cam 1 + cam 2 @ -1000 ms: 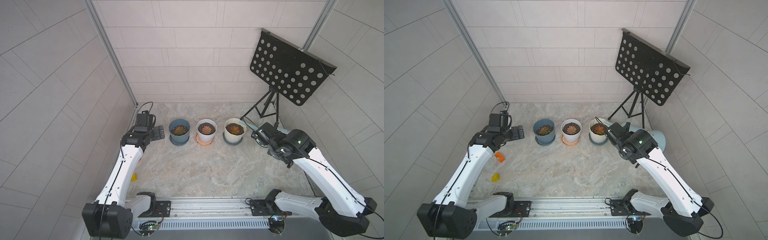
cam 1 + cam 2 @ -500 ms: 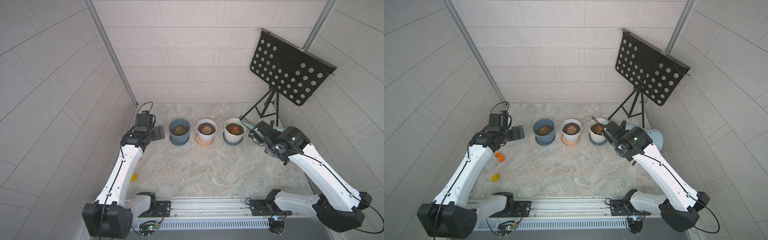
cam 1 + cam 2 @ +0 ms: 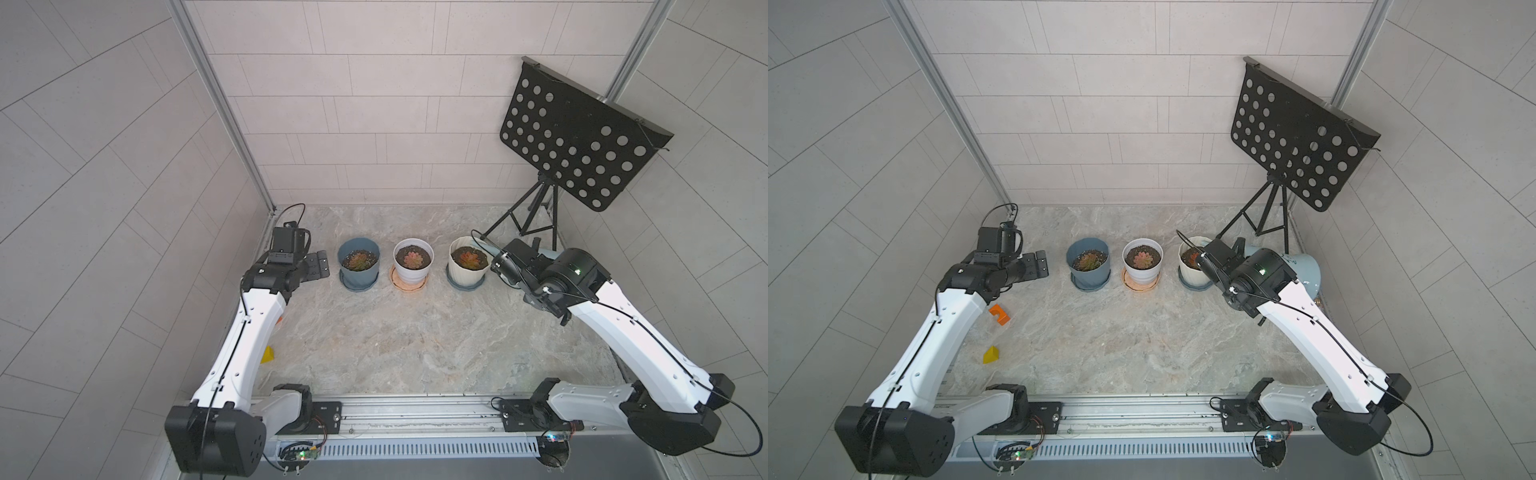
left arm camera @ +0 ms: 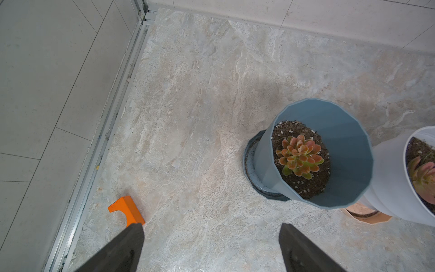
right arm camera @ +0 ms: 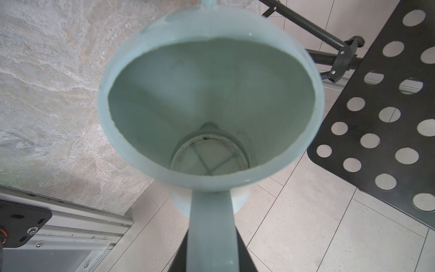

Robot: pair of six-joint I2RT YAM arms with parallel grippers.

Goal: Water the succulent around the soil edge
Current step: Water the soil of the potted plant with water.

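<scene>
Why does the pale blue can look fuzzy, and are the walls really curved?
Right wrist view: the can sits close to the lens, so its rim blurs; the floor looks sharp. Both top views: no, the walls look straight.

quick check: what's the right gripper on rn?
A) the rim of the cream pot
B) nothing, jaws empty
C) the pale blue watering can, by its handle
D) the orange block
C: in the right wrist view the right gripper is shut on the handle of the watering can, whose open top faces the camera.
</scene>
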